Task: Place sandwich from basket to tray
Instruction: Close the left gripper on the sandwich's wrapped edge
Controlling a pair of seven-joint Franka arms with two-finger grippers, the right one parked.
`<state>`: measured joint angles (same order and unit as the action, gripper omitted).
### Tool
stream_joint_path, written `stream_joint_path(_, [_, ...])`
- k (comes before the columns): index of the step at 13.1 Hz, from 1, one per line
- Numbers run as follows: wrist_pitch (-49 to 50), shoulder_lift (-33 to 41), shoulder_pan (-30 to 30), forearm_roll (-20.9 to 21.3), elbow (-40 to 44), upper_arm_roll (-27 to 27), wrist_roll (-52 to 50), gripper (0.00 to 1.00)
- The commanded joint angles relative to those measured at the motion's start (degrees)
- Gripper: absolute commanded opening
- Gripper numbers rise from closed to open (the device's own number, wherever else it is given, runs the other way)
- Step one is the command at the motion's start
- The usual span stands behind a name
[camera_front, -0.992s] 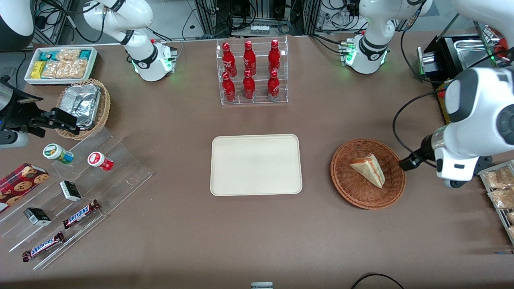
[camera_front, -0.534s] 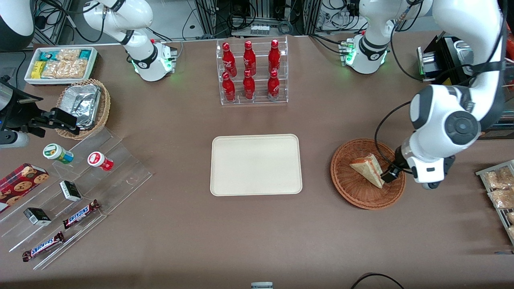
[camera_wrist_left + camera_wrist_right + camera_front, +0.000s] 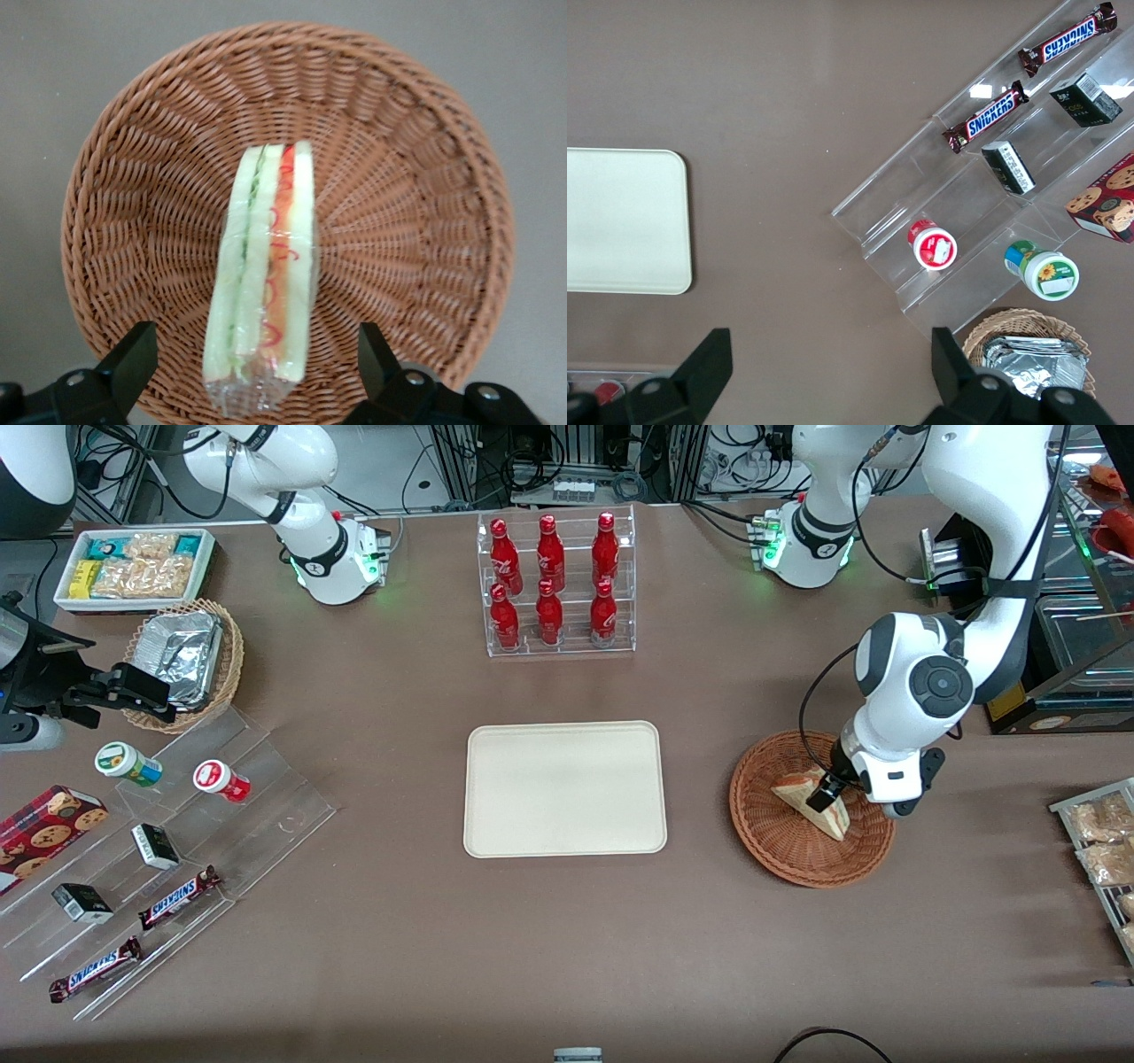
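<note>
The sandwich (image 3: 809, 803), a pale wedge in clear wrap with red and green filling on its cut edge (image 3: 262, 283), lies in the reddish-brown wicker basket (image 3: 776, 841) toward the working arm's end of the table. My gripper (image 3: 831, 790) hovers directly over the sandwich, open. In the left wrist view its two black fingertips (image 3: 133, 354) stand wide apart on either side of the sandwich's wrapped end, not touching it. The cream-white tray (image 3: 565, 788) lies bare at the table's middle, beside the basket (image 3: 416, 221).
A clear rack of red bottles (image 3: 554, 583) stands farther from the front camera than the tray. Packaged snacks on a rack (image 3: 1099, 850) lie at the working arm's table end. A stepped acrylic shelf (image 3: 159, 850) with candy and a foil-filled tan basket (image 3: 182, 660) sit toward the parked arm's end.
My arm has swung in from the table's edge over the basket, and the gripper has come from outside the basket rim to right above the sandwich. The sandwich has not moved.
</note>
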<state>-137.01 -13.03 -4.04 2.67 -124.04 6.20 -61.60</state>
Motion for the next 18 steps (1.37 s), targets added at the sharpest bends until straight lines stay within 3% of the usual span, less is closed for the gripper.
stream_joint_path(1, [-0.9,1.79,-0.88,0.67,-2.52,-0.22,-1.33,1.0])
stream_joint_path(11, [-4.4,-1.55,-0.88,1.02,-2.26,-0.22,-1.33,1.0])
stream_joint_path(12, [-4.67,-1.73,-0.88,0.94,-2.09,-0.22,-1.41,0.79])
stream_joint_path(13, [-4.67,-2.25,-0.88,0.94,-1.82,-0.22,-1.33,0.28])
stream_joint_path(14, [-4.67,-2.78,-0.88,1.02,-1.21,-0.22,-1.15,0.0])
stream_joint_path(18, [-3.71,-3.31,-0.88,0.67,2.12,-0.22,-1.15,0.0])
